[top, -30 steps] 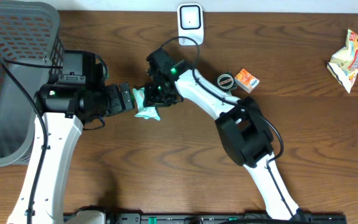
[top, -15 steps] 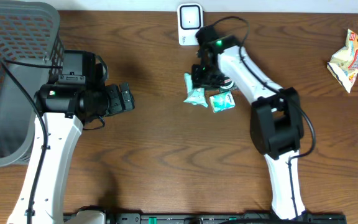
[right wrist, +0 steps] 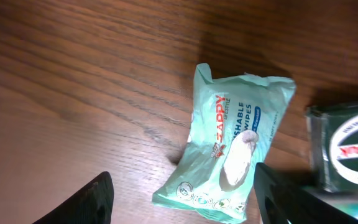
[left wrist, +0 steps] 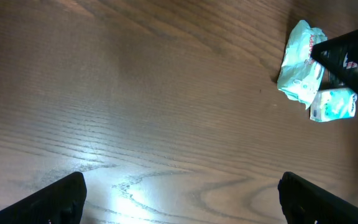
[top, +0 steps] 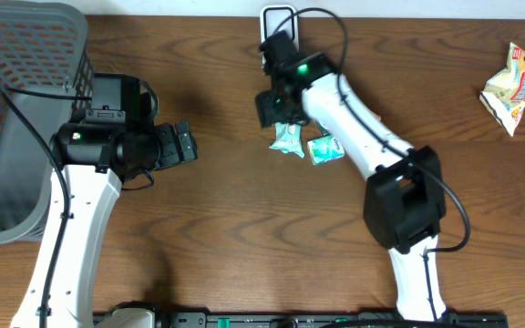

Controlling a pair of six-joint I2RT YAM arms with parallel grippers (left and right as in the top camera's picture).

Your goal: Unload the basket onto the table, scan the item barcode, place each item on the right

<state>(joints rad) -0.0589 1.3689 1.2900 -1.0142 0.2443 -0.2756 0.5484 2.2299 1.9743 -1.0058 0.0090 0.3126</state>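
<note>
Your right gripper (right wrist: 184,177) hung over the flushable wipes packet (right wrist: 238,149) with jaws spread wide, gripping nothing. The packet lay flat on the table (top: 244,237), upper centre overhead, below the scanner (top: 279,25). Your left gripper (left wrist: 179,190) gaped empty.

We read clear print on one thing only: the mint-green wipes pack (right wrist: 238,152), lying on the surface just ahead of the right jaws and between them. Its brand reads "HAPPY" in orange-red capitals. Beside that, in dark blue, stands "…SHABLE WIPES", the start of the word lost in a crease. Off to the right of those jaws, a dark green pack (right wrist: 347,149) bears a round label with red letters, cut off and unreadable. The snack packet (top: 515,84), well apart from both jaws, has print too small to read.
</note>
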